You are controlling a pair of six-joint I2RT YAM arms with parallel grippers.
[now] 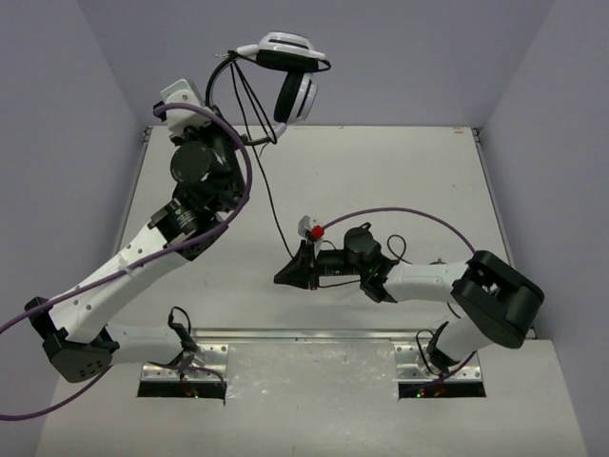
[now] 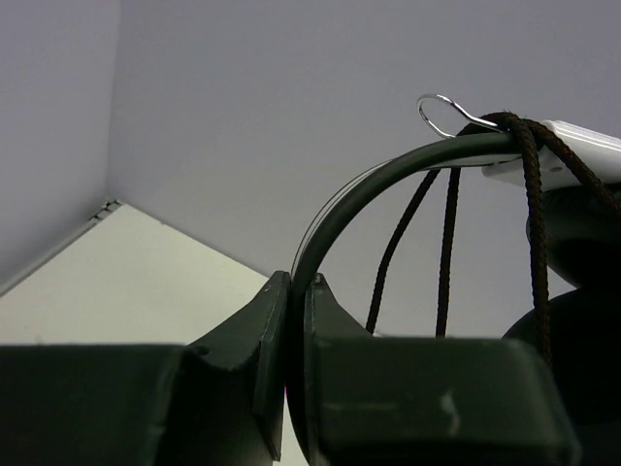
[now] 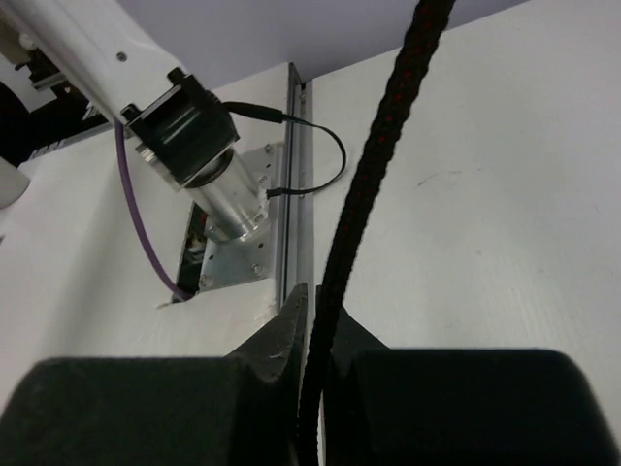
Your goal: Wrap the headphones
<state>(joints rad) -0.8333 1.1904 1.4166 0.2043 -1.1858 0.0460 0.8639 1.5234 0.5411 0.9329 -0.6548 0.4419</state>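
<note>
the headphones (image 1: 285, 71) are held up off the table (image 1: 409, 171), at the far left-centre of the top view. their white earcups hang to the right of the left gripper (image 2: 299, 291). that gripper's jaws are closed almost fully on the thin dark headband (image 2: 388, 170). the headband passes up between the fingers and arches right toward a white earcup housing. turns of the black cable (image 1: 269, 190) cross over the headband near that housing, and two strands hang below it. the cable runs down from the headphones to the right gripper (image 1: 290, 271). its jaws are pinched on the cord with only the cord's width between them. in the right wrist view the cord rises straight from the fingers.

left arm: reaching up and away, wrist high over the table's far left. right arm: folded low, forearm pointing left across the table's middle, gripper well above the surface.

hard to make out: where the cable ends cannot be seen. the lower earcup in the left wrist view is a dark shape cut by the frame edge. a thin silver wire loop (image 2: 441, 107) by the headband cannot be identified.
</note>
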